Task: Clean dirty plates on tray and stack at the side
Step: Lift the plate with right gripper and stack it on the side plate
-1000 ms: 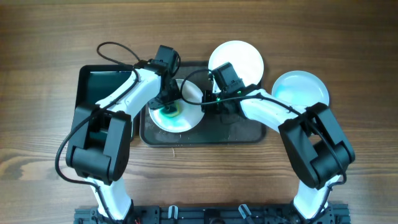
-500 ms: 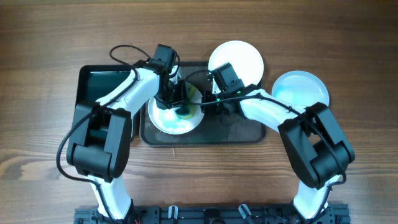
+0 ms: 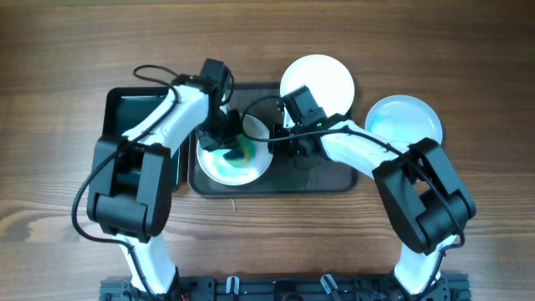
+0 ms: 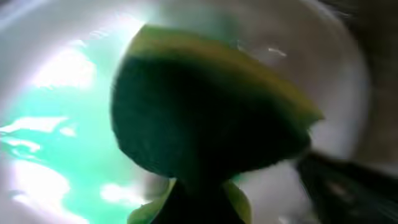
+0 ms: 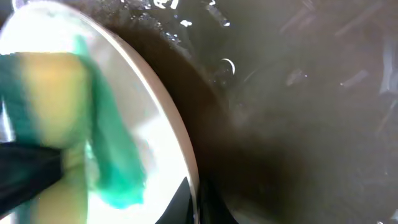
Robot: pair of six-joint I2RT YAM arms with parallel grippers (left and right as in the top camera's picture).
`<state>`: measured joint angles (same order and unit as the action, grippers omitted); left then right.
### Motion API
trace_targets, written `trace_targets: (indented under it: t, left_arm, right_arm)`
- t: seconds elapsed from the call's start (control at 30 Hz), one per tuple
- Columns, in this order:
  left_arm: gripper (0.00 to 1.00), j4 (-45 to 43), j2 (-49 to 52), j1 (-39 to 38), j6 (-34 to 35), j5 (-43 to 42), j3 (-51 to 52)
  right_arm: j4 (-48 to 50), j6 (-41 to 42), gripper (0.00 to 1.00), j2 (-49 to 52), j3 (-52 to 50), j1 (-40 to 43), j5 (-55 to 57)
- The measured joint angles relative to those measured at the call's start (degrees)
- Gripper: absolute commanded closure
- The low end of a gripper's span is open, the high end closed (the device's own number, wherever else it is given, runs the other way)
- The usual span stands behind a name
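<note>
left pincer (image 3: 224,140) holds sponge (image 3: 241,150) on smeared plate (image 3: 224,172), tray (image 3: 322,177) on wooden table (image 3: 67,50).

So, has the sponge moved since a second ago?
Yes. Against the tray, the sponge has slid right, from the left side of the plate toward its middle.

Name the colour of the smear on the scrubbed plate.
The smear is teal-green, clearest in left wrist view.

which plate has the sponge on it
The teal-smeared plate on the left half of the tray, with the sponge on it. The plate by its far edge and the plate right of it carry no sponge.
</note>
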<state>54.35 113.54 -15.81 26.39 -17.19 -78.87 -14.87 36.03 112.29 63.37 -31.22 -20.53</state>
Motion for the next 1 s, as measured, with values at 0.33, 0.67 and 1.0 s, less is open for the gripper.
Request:
trace_targets:
  t: [0.33,0.67,1.0]
  left_arm:
    - [0.96,12.24,-1.75,7.76,-3.89,0.24,-23.52]
    - [0.96,13.20,-2.21,7.63,-3.37,5.68,-23.63]
    - [0.96,12.92,-2.21,7.08,-3.37,5.86,-23.63]
  right_arm:
    - [-13.62,-1.90,0.96,-3.82,2.80,0.11,8.79]
    - [-24.24,-11.26,0.96,-22.56,4.81,-10.36,48.24]
    - [-24.96,-20.15,0.96,-25.57,5.03,-21.27,82.60]
